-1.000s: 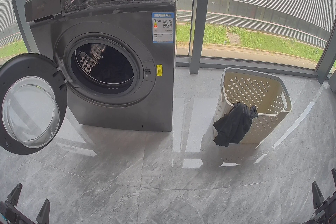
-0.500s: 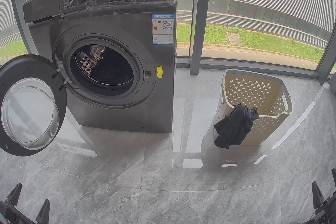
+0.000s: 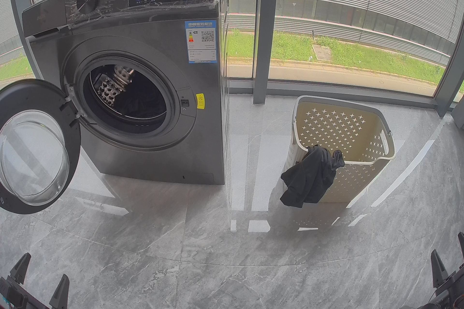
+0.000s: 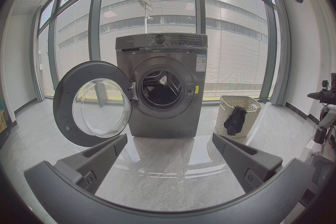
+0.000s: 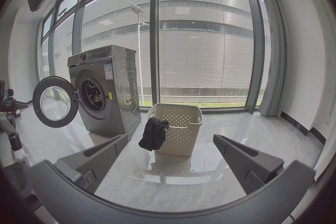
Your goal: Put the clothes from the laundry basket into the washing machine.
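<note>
Clothes: one black garment (image 3: 309,177) is hanging over the rim of the laundry basket (image 3: 343,129) at the rim's 7 o'clock point, most of it draping down the outer wall. The basket is standing on the grey floor (image 3: 193,247) at 3 o'clock of the washing machine (image 3: 203,141), apart from it. The machine's round door (image 3: 34,155) is swinging wide, hinged at the 9 o'clock side of the drum opening (image 3: 125,97).

Left gripper (image 3: 41,276) is sitting at 7 o'clock of the head view, right gripper (image 3: 449,257) at 5 o'clock, both low and well apart from basket and machine.

The head view is looking down into the basket and is showing its star-punched inner wall. The left wrist view is facing the machine squarely: the left gripper (image 4: 168,137) is holding its fingers spread with nothing between them, and something dark is lying low in the drum (image 4: 161,90); cannot tell what. The right wrist view is showing the machine's side panel (image 5: 127,91) and the basket's outer front (image 5: 178,137), with the right gripper (image 5: 169,137) likewise spread and holding nothing.
</note>
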